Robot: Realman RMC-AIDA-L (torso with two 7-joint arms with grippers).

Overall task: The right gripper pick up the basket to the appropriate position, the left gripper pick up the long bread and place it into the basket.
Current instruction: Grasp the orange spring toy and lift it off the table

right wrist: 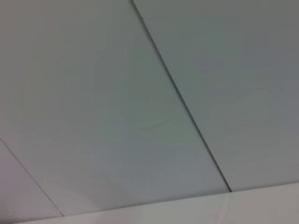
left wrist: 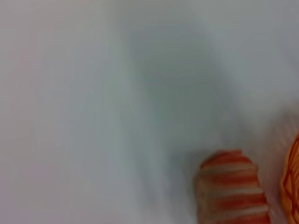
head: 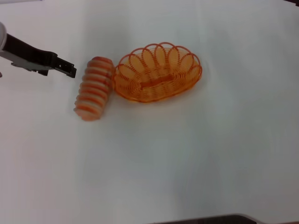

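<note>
The long bread (head: pixel 95 88), ribbed orange and cream, lies on the white table just left of the basket (head: pixel 157 73), its far end almost touching the basket's rim. The oval orange wire basket stands upright and holds nothing. My left gripper (head: pixel 71 70) hovers a short way left of the bread's far end, fingers wide apart and holding nothing. The left wrist view shows one end of the bread (left wrist: pixel 231 189) and a sliver of the basket (left wrist: pixel 292 186). My right gripper is out of view.
The white table (head: pixel 196 154) stretches bare to the front and right. A dark edge (head: pixel 224 219) shows at the bottom of the head view. The right wrist view shows only pale panels with dark seams (right wrist: pixel 182 102).
</note>
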